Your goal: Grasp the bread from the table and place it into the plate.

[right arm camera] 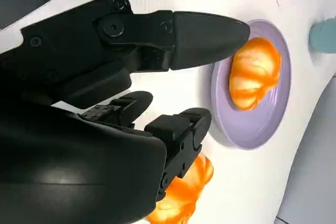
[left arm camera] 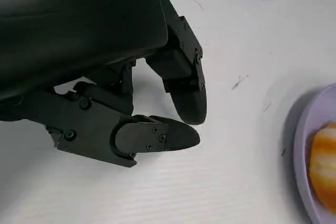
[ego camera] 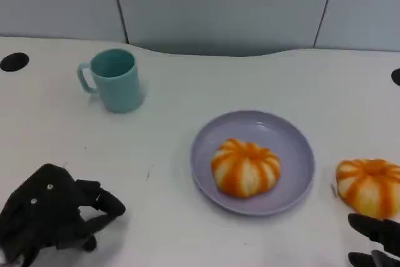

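Right hand spread, empty, just short of loose bread lying beside plate. Left hand idle, empty. Risks: nudging bread off desk; crowding bun already plated.

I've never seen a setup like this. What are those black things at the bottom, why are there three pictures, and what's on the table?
The black shapes are a humanoid robot's two hands. One picture looks down from its head; the others come from cameras at each wrist. On the white table stand a teal mug and a lilac plate with one orange-striped bread already in it. A second bread lies on the table beside the plate. The left hand rests on the table, holding nothing. The right hand is near the second bread, fingers apart, holding nothing.
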`<act>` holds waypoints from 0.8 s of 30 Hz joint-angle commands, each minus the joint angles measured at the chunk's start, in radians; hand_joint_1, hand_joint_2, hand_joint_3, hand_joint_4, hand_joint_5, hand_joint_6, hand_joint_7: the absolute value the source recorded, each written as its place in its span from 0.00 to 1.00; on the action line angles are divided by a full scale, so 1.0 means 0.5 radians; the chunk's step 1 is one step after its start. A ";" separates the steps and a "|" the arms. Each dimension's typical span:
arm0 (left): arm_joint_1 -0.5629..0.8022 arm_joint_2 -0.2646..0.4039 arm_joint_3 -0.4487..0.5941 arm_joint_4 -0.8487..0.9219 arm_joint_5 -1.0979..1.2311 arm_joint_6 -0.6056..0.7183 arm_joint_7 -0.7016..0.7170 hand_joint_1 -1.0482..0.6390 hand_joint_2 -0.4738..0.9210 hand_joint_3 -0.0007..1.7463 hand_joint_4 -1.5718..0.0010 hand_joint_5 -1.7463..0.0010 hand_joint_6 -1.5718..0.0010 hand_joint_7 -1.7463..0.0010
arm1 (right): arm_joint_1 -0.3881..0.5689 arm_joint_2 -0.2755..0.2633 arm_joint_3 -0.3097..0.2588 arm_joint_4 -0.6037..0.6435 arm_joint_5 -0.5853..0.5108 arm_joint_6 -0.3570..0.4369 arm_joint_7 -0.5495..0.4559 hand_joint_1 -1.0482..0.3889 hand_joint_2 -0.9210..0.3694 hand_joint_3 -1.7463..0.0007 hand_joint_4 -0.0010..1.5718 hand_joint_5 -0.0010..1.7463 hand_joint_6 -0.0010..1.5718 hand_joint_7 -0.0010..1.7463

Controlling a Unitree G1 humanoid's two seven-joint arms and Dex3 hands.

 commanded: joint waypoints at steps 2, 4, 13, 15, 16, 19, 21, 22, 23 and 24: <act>0.063 0.024 0.024 -0.082 -0.009 0.083 0.008 0.34 1.00 0.23 0.63 0.20 0.58 0.51 | 0.001 -0.011 -0.020 -0.064 0.023 0.074 -0.019 0.38 0.00 0.71 0.41 0.01 0.31 0.00; 0.077 0.029 0.027 -0.120 -0.019 0.126 -0.007 0.34 1.00 0.23 0.65 0.19 0.58 0.51 | 0.000 -0.008 -0.018 -0.067 0.021 0.068 -0.019 0.38 0.00 0.71 0.41 0.01 0.31 0.00; 0.113 0.036 0.031 -0.219 -0.051 0.248 -0.018 0.35 1.00 0.23 0.66 0.12 0.59 0.52 | 0.001 -0.008 -0.016 -0.047 0.022 0.028 -0.008 0.38 0.00 0.71 0.41 0.01 0.30 0.00; 0.110 0.044 0.023 -0.217 -0.048 0.241 -0.020 0.35 1.00 0.23 0.66 0.12 0.59 0.52 | 0.001 -0.014 -0.017 -0.042 0.024 0.019 0.002 0.38 0.00 0.71 0.41 0.01 0.30 0.00; 0.108 0.045 0.020 -0.212 -0.047 0.235 -0.019 0.35 1.00 0.23 0.66 0.12 0.59 0.53 | 0.000 -0.016 -0.018 -0.039 0.024 0.017 0.005 0.38 0.00 0.71 0.41 0.01 0.30 0.00; 0.098 0.051 0.005 -0.189 -0.042 0.198 -0.027 0.36 1.00 0.23 0.67 0.12 0.59 0.53 | -0.003 -0.016 -0.024 -0.024 0.022 0.002 0.006 0.37 0.00 0.71 0.40 0.00 0.30 0.00; 0.091 0.050 0.002 -0.170 -0.046 0.179 -0.031 0.36 1.00 0.23 0.67 0.11 0.60 0.53 | -0.004 -0.015 -0.024 -0.015 0.014 -0.006 0.000 0.38 0.00 0.71 0.41 0.01 0.30 0.00; 0.088 0.048 0.000 -0.163 -0.047 0.177 -0.032 0.36 1.00 0.23 0.67 0.11 0.60 0.54 | -0.004 -0.016 -0.023 -0.014 0.009 -0.003 -0.004 0.37 0.00 0.71 0.41 0.01 0.30 0.00; 0.086 0.047 0.000 -0.159 -0.046 0.177 -0.032 0.35 1.00 0.23 0.68 0.10 0.60 0.54 | -0.004 -0.017 -0.022 -0.016 0.007 0.001 -0.006 0.37 0.00 0.72 0.41 0.01 0.30 0.00; 0.085 0.046 -0.001 -0.157 -0.046 0.176 -0.032 0.35 1.00 0.23 0.68 0.10 0.60 0.54 | -0.004 -0.017 -0.022 -0.016 0.005 0.002 -0.007 0.37 0.00 0.72 0.41 0.01 0.30 0.00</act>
